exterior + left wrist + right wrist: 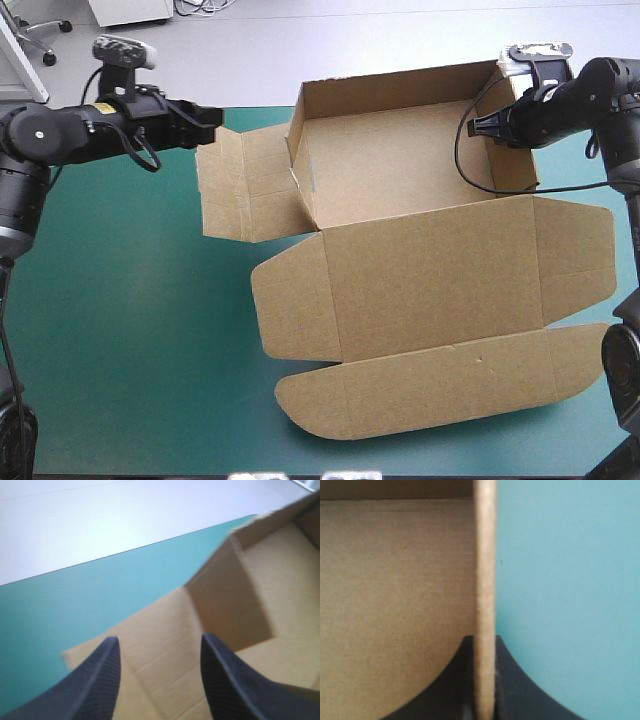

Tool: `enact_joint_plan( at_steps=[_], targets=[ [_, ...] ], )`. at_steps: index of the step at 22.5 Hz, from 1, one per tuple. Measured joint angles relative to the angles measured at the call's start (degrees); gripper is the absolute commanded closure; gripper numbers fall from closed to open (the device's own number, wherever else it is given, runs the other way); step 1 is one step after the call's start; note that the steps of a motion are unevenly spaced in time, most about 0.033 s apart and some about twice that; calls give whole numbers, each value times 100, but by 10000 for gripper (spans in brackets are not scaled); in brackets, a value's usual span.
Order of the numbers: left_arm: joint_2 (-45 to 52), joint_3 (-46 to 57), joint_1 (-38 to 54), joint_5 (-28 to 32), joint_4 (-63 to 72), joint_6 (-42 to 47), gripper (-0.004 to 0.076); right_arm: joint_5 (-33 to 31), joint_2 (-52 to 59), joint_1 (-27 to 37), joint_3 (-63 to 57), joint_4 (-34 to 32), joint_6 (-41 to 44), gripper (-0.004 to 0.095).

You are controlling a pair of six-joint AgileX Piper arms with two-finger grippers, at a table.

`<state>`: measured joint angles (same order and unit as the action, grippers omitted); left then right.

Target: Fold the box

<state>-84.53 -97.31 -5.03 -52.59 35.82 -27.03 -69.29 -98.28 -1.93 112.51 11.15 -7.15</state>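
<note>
The box (400,190) sits far-centre on the teal-green cover (130,330), lid flat toward the near edge. The right gripper (484,641) pinches its right wall (485,555), probably steadying it upright. The left gripper (160,638), fingers spread, hovers over the flat left flap (240,190), likely to raise it.

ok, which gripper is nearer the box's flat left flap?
Left. The left gripper hangs open over the flap's far edge; the right gripper is across the box, shut on its right wall.
</note>
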Motion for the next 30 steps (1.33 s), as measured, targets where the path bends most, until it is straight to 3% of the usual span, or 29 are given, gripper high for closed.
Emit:
enact_joint_plan(
  at_steps=[5,9,13,19,30],
  targets=[
    [-101,5,1558,-113,107,364,365,6,0,0,0,0,0,942],
    [-221,281,2056,73,113,383,365,16,0,0,0,52,13,942],
    [-752,1320,2069,166,663,111,365,36,0,0,0,171,19,942],
    [-1438,2324,1970,-79,2363,-1156,365,102,0,0,0,325,26,942],
    [-1713,2397,847,-520,3870,-2040,365,103,0,0,0,325,26,942]
  ],
)
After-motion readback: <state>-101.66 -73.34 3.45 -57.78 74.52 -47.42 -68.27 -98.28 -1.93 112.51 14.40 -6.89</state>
